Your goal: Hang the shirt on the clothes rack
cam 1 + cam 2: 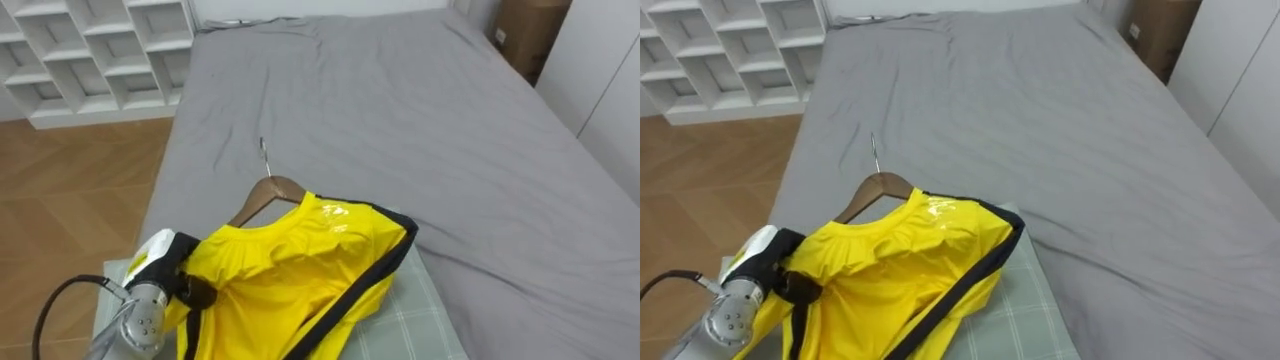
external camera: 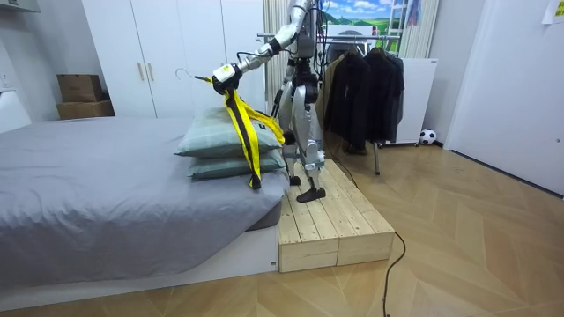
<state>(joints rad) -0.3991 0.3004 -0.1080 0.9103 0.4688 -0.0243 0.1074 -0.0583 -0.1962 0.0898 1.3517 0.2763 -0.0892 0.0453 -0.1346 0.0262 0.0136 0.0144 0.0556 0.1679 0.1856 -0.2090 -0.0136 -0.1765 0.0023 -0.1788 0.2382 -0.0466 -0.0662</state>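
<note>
— Two worries, if you ask me. That yellow jersey (image 1: 300, 265) sits bunched on the wooden hanger (image 1: 265, 195), and one bare arm of the hanger pokes out at the jersey's ten o'clock. I'd say the cloth could slide off once it's swung round.

— Is the left hand (image 1: 185, 285) gripping it properly?

— Looks like it. The hand is at the jersey's seven o'clock edge, and it's clamped, not merely propping. The lot is held up over the stacked pillows (image 2: 203, 141), with the hook (image 1: 264, 152) pointing to twelve o'clock across the grey bed (image 1: 420, 120).

— And the second worry?

— One long tail of jersey dangles down past the pillows. If the robot turns quickly, it may drag or catch. Besides, the robot stands on a raised wooden platform (image 2: 330, 220), and the rack of dark coats (image 2: 366, 88) is off at its three o'clock from my spot. A careless step near the platform's edge could spoil everything.
</note>
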